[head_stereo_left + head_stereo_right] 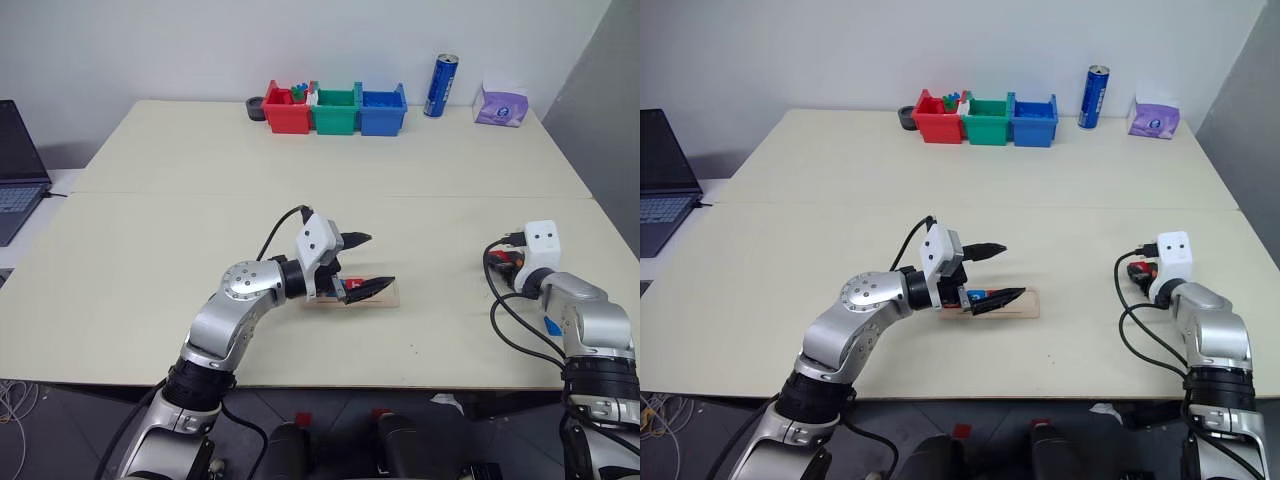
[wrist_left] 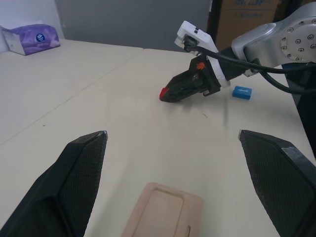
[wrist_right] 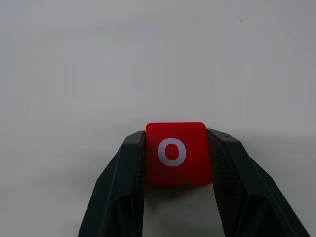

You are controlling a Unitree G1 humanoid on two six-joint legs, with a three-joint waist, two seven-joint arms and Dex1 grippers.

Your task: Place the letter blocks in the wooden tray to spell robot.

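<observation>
Right gripper [image 3: 175, 148] around red o block [image 3: 176, 153]

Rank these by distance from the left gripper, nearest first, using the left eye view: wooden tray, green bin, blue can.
1. wooden tray, under the left gripper.
2. green bin, at the table's far edge, between red and blue bins.
3. blue can, farther right along that edge.

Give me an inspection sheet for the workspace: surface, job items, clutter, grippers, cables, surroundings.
Surface: pale table, two joined tops.
Job's things: wooden tray under left gripper; red o block between right gripper's fingers; blue block beside right arm.
Clutter: red, green and blue bins, blue can, purple tissue pack along far edge.
Grippers: left gripper open above tray; right gripper shut on block.
Cables: black cables on both arms.
Surroundings: laptop at left, white wall.
</observation>
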